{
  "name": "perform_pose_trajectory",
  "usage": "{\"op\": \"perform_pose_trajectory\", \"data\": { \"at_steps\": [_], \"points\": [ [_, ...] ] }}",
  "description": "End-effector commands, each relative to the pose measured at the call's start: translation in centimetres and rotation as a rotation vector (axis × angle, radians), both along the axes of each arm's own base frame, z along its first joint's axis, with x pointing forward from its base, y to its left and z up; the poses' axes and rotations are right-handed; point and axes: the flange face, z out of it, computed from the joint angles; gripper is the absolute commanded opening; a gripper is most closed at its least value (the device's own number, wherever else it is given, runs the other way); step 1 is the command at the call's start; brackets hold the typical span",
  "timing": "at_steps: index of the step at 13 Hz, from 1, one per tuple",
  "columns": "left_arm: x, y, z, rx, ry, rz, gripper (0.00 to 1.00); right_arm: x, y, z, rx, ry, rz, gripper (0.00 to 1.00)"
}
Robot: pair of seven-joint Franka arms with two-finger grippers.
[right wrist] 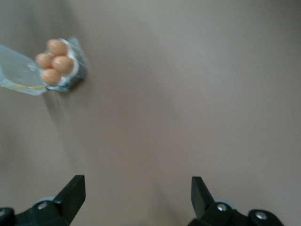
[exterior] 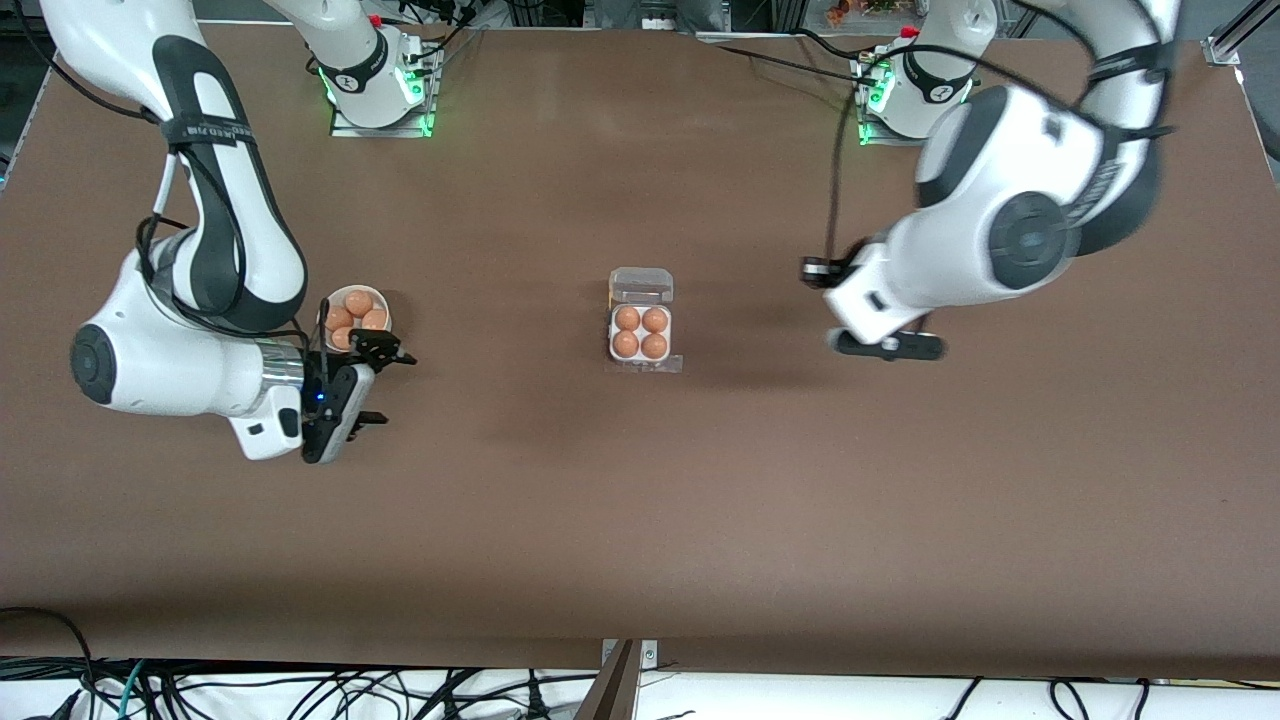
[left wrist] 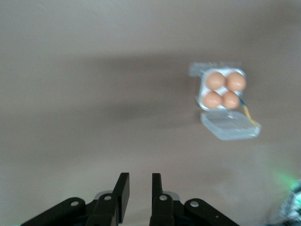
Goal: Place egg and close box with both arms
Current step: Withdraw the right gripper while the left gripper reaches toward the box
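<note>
box (exterior: 641, 333) full, lid open; left pincer (left wrist: 139, 189) nearly closed, empty; right pincer (exterior: 375, 385) open by the bowl (exterior: 352, 318); closing comes next.

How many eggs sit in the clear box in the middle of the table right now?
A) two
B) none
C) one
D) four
D: the box has all four cells filled with brown eggs, seen in the front view and again in the left wrist view, while its clear lid lies open.
</note>
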Motion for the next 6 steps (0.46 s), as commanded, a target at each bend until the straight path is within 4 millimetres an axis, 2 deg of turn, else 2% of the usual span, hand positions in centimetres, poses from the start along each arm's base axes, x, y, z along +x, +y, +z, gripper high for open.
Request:
{"op": "perform_pose_trajectory", "data": {
  "at_steps": [1, 2, 4, 6],
  "points": [
    [0.5, -1.2, -1.8, -0.085, 0.077, 0.041, 0.21, -1.5, -1.0, 5.7, -0.132, 0.008, -0.134, 1.00],
    [0.0, -2.9, -3.7, -0.092, 0.111, 0.027, 0.19, -2.0, -1.7, 7.5, -0.183, -0.005, -0.198, 1.00],
    [-1.1, -5.9, -5.6, -0.073, 0.127, 0.011, 0.16, -3.0, -4.9, 10.1, -0.207, 0.006, -0.387, 1.00],
    [-1.8, -8.8, -7.6, -0.072, 0.151, 0.074, 0.15, -3.9, -7.1, 12.3, -0.237, 0.032, -0.494, 1.00]
  ]
}}
